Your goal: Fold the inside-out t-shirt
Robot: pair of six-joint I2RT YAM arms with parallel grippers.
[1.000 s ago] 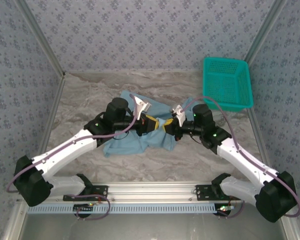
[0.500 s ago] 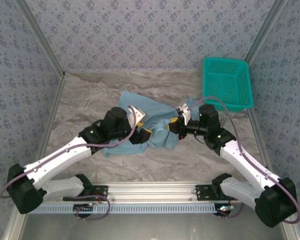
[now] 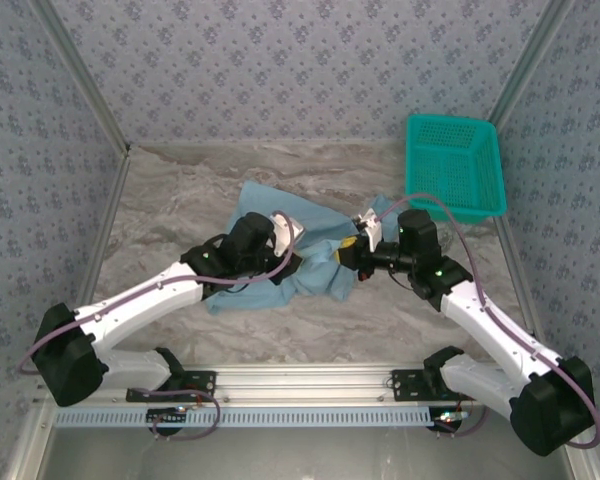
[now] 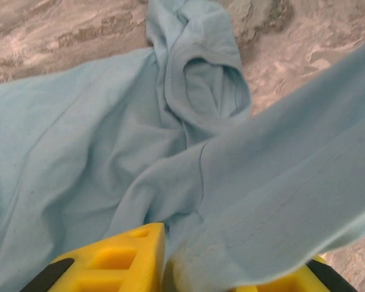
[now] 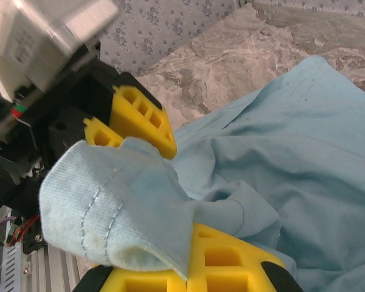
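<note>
Fabric of the t-shirt (image 3: 320, 272) lies crumpled near the middle of the marbled worktop (image 3: 180, 195), between the two arms. One light-blue lobe reaches toward the far wall and another toward the teal mesh basket (image 3: 455, 165), which stands apart in the far right corner. From above, both arms bend inward over the heap. The left claw (image 3: 292, 262) and the right claw (image 3: 348, 250) are raised above the worktop and close together, facing each other. The left wrist view shows the left claw (image 4: 225, 277) drawn in on a thick fold of the shirt. The cloth is bunched between its yellow fingers (image 4: 118, 261) and runs up and to the right from them as a taut, raised band. Behind that band the rest of the t-shirt (image 4: 79, 152) lies flat and creased on the worktop, with the neck opening (image 4: 207, 85) gaping near the far edge. In the right wrist view the right claw (image 5: 188, 271) is fully closed. It pinches a doubled edge of cloth whose stitched hem (image 5: 103, 210) curls up and over its yellow fingers (image 5: 231, 261). Just beyond that flap are the left arm's yellow fingers (image 5: 143, 115), with black housing behind them. To the right the t-shirt (image 5: 304, 140) lies in soft folds on the worktop. The twin stitch lines that show are those of the garment's outer face.
</note>
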